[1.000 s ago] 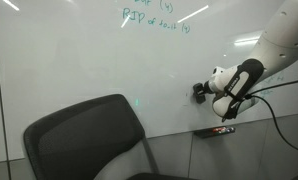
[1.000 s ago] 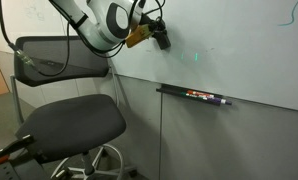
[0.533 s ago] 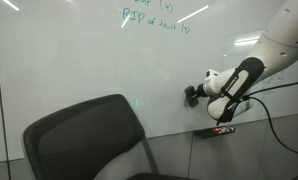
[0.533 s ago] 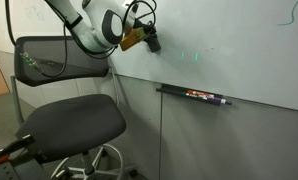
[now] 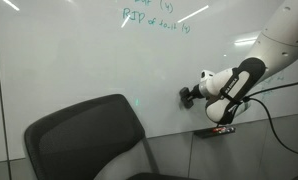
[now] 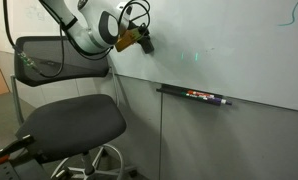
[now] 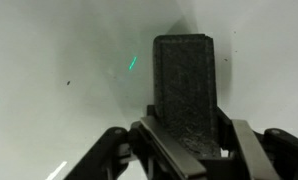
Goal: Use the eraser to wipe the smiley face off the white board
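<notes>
The white board (image 5: 79, 50) fills the wall and bears teal handwriting (image 5: 154, 20) near the top; it also shows in an exterior view (image 6: 239, 45). My gripper (image 5: 192, 94) (image 6: 144, 40) is shut on a dark rectangular eraser (image 7: 186, 90), whose end is at the board surface (image 7: 49, 50). In the wrist view the gripper (image 7: 189, 138) clamps the eraser's lower half. A short teal mark (image 7: 132, 63) and a tiny dark speck (image 7: 69, 83) lie to the eraser's left. No smiley face can be made out in any view.
A black office chair (image 5: 89, 140) (image 6: 74, 120) stands in front of the board. A narrow ledge with markers (image 5: 217, 131) (image 6: 194, 95) is fixed below the board. A black cable (image 5: 279, 125) hangs from the arm.
The gripper with the eraser has slid leftward along the board in both exterior views, staying at about the same height. Nothing else has moved.
</notes>
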Robot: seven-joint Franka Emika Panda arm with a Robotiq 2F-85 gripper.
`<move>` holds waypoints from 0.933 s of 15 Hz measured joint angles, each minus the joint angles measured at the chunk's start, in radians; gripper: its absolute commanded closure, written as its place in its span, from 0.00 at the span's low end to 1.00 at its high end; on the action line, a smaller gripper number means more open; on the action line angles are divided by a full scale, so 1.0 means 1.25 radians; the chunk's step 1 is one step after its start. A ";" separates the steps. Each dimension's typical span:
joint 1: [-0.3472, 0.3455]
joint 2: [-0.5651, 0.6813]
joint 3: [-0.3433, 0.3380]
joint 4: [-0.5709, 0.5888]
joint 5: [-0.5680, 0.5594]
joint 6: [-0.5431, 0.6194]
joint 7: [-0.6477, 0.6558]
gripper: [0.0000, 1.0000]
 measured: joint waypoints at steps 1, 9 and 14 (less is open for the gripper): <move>0.002 -0.001 -0.005 -0.001 0.007 0.000 0.001 0.69; -0.008 -0.016 -0.102 0.004 0.092 0.002 0.003 0.69; -0.131 -0.016 -0.013 0.016 0.084 0.039 0.022 0.69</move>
